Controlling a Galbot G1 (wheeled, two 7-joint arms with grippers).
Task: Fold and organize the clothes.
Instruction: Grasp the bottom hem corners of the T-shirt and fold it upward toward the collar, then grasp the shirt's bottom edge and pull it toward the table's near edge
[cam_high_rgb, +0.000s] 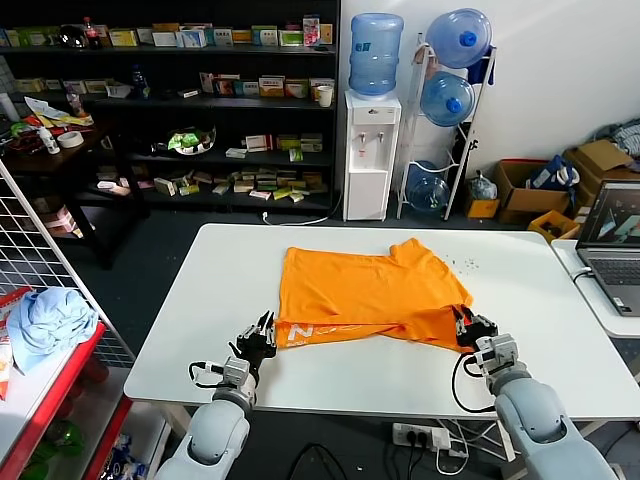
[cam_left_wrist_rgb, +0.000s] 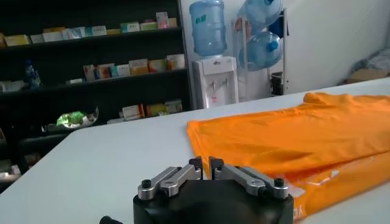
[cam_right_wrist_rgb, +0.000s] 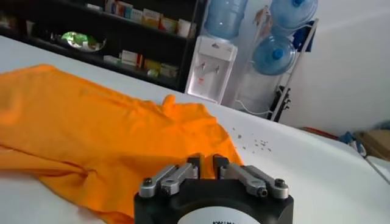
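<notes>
The orange T-shirt (cam_high_rgb: 360, 290) lies on the white table (cam_high_rgb: 190, 310), its near hem folded up into a strip that shows white lettering (cam_high_rgb: 300, 333). My left gripper (cam_high_rgb: 264, 324) rests on the table just beside the strip's left end, with its jaws nearly together and nothing between them (cam_left_wrist_rgb: 205, 163). My right gripper (cam_high_rgb: 464, 323) sits at the strip's right corner, jaws close together, with only the shirt (cam_right_wrist_rgb: 91, 128) showing beyond them (cam_right_wrist_rgb: 206, 161). The shirt also shows in the left wrist view (cam_left_wrist_rgb: 292, 134).
A laptop (cam_high_rgb: 612, 235) stands on a side table at the right. A light blue cloth bundle (cam_high_rgb: 45, 315) lies on a red rack at the left. A water dispenser (cam_high_rgb: 372, 150) and shelves stand behind. A power strip (cam_high_rgb: 425, 435) hangs below the table's front edge.
</notes>
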